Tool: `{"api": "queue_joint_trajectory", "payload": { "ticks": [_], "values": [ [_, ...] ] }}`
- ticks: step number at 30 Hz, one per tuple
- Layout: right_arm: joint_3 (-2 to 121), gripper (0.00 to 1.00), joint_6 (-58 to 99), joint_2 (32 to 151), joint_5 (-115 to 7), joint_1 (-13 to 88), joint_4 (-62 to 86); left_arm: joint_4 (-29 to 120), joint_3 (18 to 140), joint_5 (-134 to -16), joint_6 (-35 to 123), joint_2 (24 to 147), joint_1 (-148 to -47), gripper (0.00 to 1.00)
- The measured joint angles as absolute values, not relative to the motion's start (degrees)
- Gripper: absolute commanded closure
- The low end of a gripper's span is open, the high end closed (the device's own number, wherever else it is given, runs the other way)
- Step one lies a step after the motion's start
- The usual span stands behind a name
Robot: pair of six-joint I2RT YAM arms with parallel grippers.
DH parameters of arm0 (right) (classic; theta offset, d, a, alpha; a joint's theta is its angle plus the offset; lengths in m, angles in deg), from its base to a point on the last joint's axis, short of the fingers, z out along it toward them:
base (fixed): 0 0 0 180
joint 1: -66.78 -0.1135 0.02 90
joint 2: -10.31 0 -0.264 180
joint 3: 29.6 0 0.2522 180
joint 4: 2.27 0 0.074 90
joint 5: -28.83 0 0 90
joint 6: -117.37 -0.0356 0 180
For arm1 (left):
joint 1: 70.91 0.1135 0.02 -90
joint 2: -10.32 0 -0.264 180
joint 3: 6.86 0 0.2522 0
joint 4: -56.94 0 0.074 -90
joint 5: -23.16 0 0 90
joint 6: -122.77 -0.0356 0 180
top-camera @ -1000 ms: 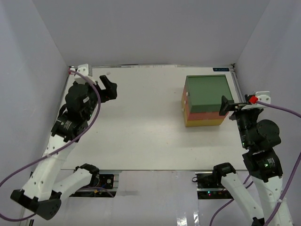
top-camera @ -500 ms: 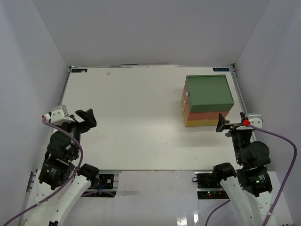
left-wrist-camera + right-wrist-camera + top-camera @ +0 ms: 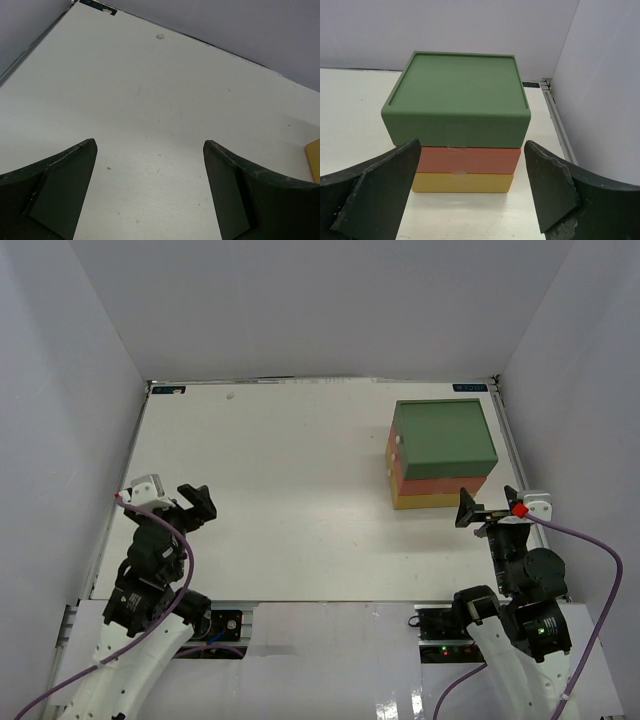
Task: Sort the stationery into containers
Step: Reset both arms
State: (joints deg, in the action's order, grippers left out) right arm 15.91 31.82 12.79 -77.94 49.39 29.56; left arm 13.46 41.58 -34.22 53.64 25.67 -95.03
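The containers [image 3: 443, 435] stand at the table's right back as one closed stack. Its green drawer [image 3: 457, 100] is on top, the red-orange one [image 3: 470, 159] in the middle and the yellow one [image 3: 465, 182] at the bottom. No stationery shows in any view. My right gripper [image 3: 487, 506] hangs open just in front of the stack, facing it, with nothing between its fingers [image 3: 472, 145]. My left gripper [image 3: 200, 502] is open and empty over bare table at the near left [image 3: 149, 145]. A yellow corner of the stack [image 3: 315, 160] shows at the right edge of the left wrist view.
White table [image 3: 300, 470] is walled by grey panels at the back and both sides. A metal rail [image 3: 557, 120] runs along the right edge beside the stack. A small speck [image 3: 231, 395] lies near the far left edge.
The left arm drew back from the far left corner to the near left edge, its gripper opening a little wider. The right gripper pulled back from beside the stack to just in front of it.
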Motion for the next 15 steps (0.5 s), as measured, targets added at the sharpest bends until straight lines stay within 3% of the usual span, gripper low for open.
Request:
{"api": "queue_joint_trajectory", "payload": {
  "ticks": [15],
  "values": [
    [15.06, 0.1, 30.77, 12.77, -77.05, 49.39, 29.54, 15.82, 40.96, -34.79, 53.79, 26.44, -95.03, 0.02]
  ]
}}
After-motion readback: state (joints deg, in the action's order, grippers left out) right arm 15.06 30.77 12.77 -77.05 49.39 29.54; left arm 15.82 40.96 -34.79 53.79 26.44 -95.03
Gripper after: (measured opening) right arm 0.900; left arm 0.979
